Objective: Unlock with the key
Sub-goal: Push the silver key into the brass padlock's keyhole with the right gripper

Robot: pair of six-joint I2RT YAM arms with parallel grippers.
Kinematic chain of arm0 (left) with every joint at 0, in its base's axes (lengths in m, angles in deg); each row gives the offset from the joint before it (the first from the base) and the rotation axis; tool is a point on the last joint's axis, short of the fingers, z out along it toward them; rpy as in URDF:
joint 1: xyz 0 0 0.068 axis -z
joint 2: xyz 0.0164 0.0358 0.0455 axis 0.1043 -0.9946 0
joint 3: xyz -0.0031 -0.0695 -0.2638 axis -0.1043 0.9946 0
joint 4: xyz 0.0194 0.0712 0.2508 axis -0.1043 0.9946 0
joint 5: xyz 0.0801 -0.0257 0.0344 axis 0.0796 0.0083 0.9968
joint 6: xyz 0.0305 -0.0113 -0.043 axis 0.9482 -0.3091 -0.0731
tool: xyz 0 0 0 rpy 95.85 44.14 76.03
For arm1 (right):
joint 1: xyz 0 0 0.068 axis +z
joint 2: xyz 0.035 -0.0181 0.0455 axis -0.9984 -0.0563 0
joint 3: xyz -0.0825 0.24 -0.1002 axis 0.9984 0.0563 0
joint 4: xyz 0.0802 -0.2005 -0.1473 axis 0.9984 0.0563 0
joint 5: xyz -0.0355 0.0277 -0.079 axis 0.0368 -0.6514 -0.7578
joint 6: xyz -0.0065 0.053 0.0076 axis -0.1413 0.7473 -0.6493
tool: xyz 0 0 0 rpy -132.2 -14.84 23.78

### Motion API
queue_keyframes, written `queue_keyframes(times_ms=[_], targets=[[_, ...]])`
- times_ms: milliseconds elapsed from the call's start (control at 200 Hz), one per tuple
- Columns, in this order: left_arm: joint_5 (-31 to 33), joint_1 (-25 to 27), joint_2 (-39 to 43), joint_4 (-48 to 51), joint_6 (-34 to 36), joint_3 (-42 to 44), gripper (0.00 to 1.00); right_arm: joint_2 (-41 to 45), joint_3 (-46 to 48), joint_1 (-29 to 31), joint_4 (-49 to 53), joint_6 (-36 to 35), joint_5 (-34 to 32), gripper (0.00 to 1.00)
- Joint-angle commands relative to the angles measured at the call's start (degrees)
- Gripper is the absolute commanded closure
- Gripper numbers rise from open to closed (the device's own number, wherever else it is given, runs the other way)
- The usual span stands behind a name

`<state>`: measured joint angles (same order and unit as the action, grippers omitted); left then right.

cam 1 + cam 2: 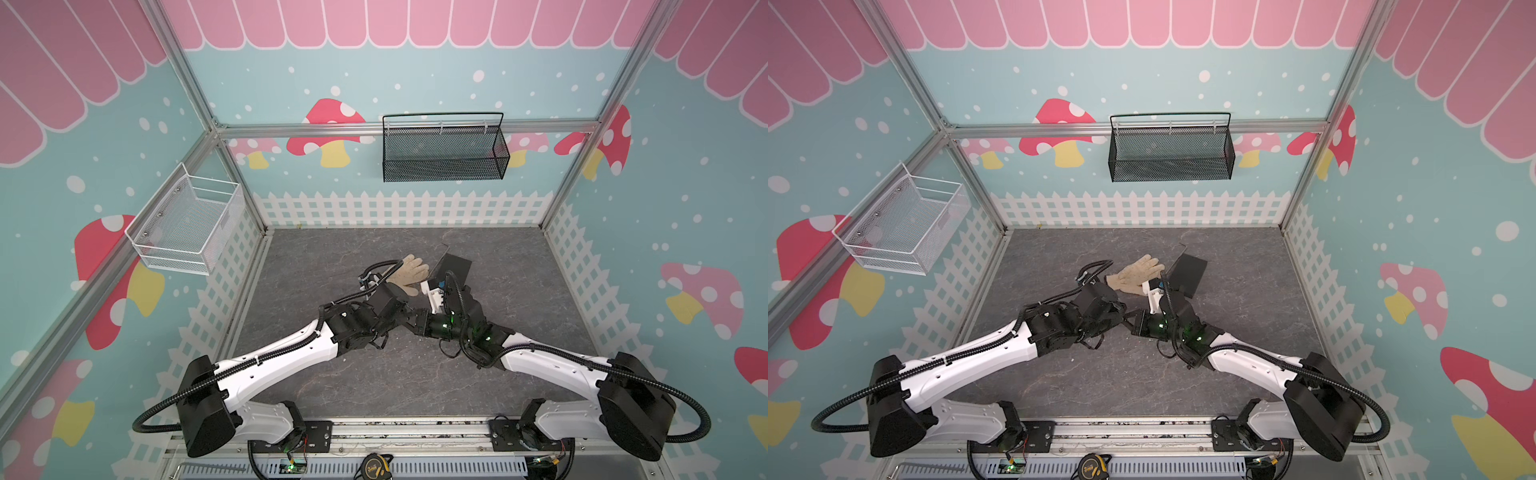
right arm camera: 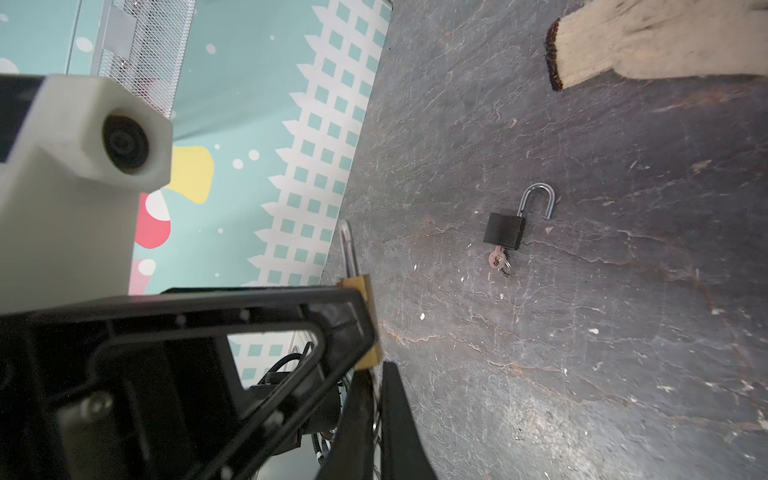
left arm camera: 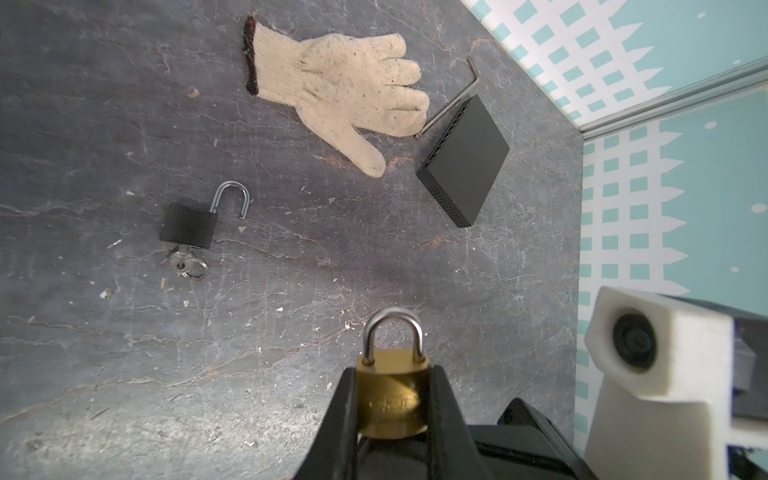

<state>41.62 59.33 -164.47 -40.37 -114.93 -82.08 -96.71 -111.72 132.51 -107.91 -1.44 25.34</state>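
Left gripper clamps brass padlock mid-air, shackle latched. Right gripper pinched shut under its base, seemingly on key. Twist about keyway axis only; keep body rigid.

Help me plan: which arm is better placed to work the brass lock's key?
Right. The left gripper clamps the lock; the right gripper pinches what looks like the key at its base.

Mushroom-print walls, grey stone-look floor
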Motion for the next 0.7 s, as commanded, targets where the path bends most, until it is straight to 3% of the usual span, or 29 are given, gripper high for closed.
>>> queue_keyframes(times_ms=[0,185,400,695], targets=[[-5.17,2.2,-0.86,2.34,1.45,-1.52,1.0,1.65,-3.29,-0.38,-4.01,-1.71,-0.01,1.0],[-3.39,0.87,0.41,-0.38,1.61,-2.12,1.0,2.34,-1.58,-0.34,-3.77,-2.96,0.91,1.0],[-0.25,-0.56,2.24,-4.6,-0.58,-0.57,1.0,4.28,1.96,-0.34,-3.8,-4.33,1.99,0.77],[0.28,-1.22,3.25,-5.98,-1.2,0.61,1.0,8.8,5.87,-0.47,-6.83,-3.54,2.06,0.76]])
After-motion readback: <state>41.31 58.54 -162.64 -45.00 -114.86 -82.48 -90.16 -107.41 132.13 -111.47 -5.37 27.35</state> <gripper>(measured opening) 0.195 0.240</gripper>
